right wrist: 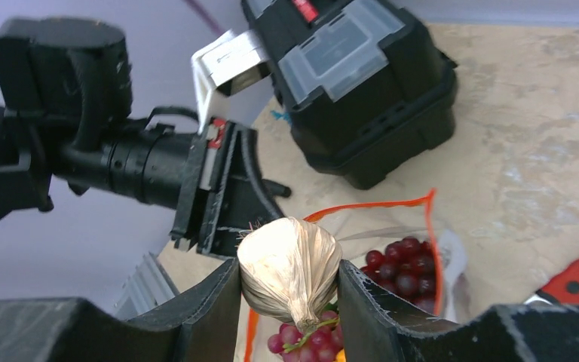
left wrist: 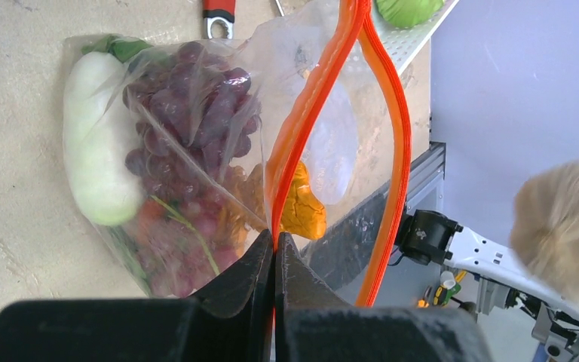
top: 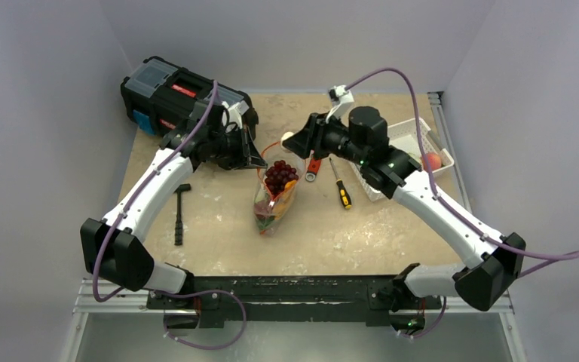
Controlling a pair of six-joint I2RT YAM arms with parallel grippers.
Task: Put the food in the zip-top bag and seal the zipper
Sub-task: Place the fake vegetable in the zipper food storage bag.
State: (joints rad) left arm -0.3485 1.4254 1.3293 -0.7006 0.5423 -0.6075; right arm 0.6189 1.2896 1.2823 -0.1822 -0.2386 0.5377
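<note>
Loading the zip-top bag (top: 274, 204) on the table (top: 362, 234).
Pinches the zipper (left wrist: 313, 105) at its mouth in fully closed left fingers (left wrist: 260, 260); rests the bag's body at centre, grape bunch (left wrist: 188, 105) and white radish (left wrist: 98, 143) inside; clamps a papery garlic bulb (right wrist: 290, 268) in half-open right fingers (right wrist: 219, 302), close over the open mouth.

Zip-top bag (top: 275, 202) sits mid table (top: 392, 234), mouth at the far end, grape bunch (top: 280, 175) and radish (left wrist: 98, 143) inside. Wrench (top: 314, 167) is just right of it, then the screwdriver (top: 340, 190), then a basket (top: 399, 130) with a round fruit (top: 431, 161) in it. Toolbox (top: 185, 94) far left, hammer (top: 180, 213) near left. Left gripper (left wrist: 274, 240) pinches the zipper (left wrist: 301, 128). Right gripper (right wrist: 288, 273) holds a garlic bulb (right wrist: 286, 253) up by the bag's far end.
</note>
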